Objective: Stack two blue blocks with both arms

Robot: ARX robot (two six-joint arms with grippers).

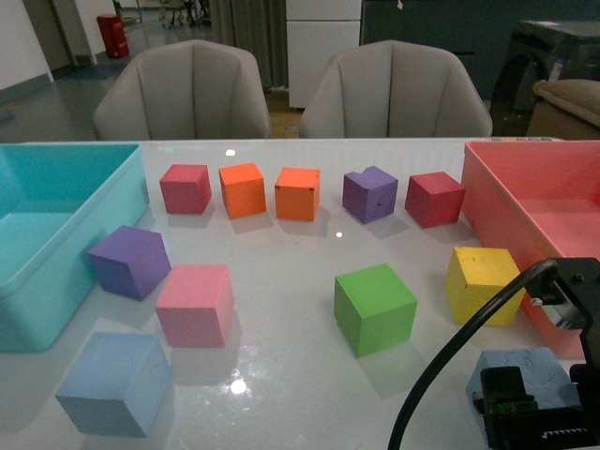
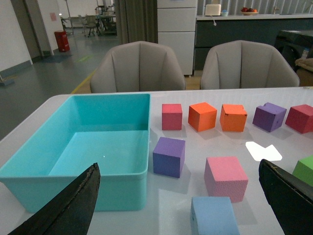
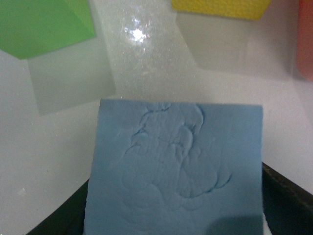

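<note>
White table (image 1: 281,244) scattered with coloured foam cubes, with a teal bin (image 1: 37,309) at the left and a red bin (image 1: 497,202) at the right. Two blue blocks sit near the front edge, well apart. The left blue block (image 1: 117,382) is in front of the teal bin, just beside a pink cube (image 1: 195,305). The right blue block (image 1: 525,373) is in front of a yellow cube (image 1: 483,284). The right gripper (image 3: 176,174) is low over the right blue block, with a black finger (image 3: 288,196) against each side, probably placed to lift this block onto the other. It cannot be told whether the fingers squeeze or only touch, and the block appears to rest on the table. The left gripper (image 2: 178,164) is higher, spread wide and holding nothing. The left blue block lies below and ahead of it, between the lines of its two fingers, so it is likely lined up to steady the base
</note>
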